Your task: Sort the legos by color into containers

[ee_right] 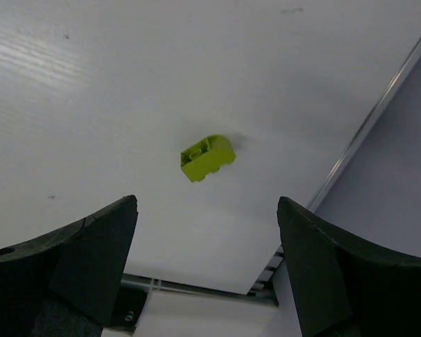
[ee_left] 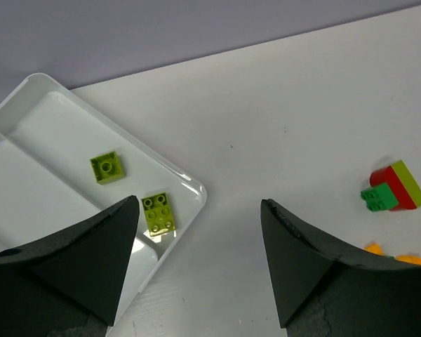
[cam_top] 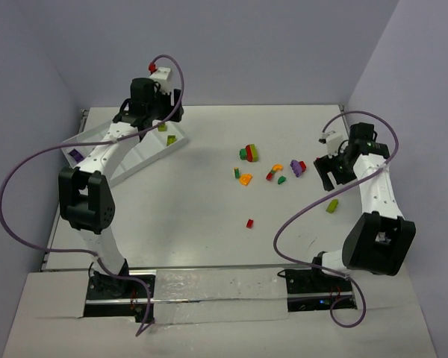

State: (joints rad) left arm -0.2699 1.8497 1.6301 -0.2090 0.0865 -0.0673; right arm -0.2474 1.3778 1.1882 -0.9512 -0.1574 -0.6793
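The white tray point(cam_top: 138, 155) lies at the back left. Two lime bricks point(ee_left: 107, 167) point(ee_left: 158, 213) rest in its end compartment, and a purple brick point(cam_top: 75, 154) lies near its far end. My left gripper point(cam_top: 143, 115) hangs open and empty over the tray's corner point(ee_left: 196, 210). A loose group of bricks lies mid-table: a red, lime and green stack point(cam_top: 248, 154) point(ee_left: 396, 188), orange point(cam_top: 245, 179), purple point(cam_top: 296, 167) and a lone red one point(cam_top: 250, 223). My right gripper point(cam_top: 328, 173) is open and empty point(ee_right: 207, 210), above a lime brick point(ee_right: 208, 157) point(cam_top: 332, 206).
The table's right edge and metal rail point(ee_right: 368, 119) run close beside the lime brick. Grey walls close in the table at the back and sides. Purple cables loop off both arms.
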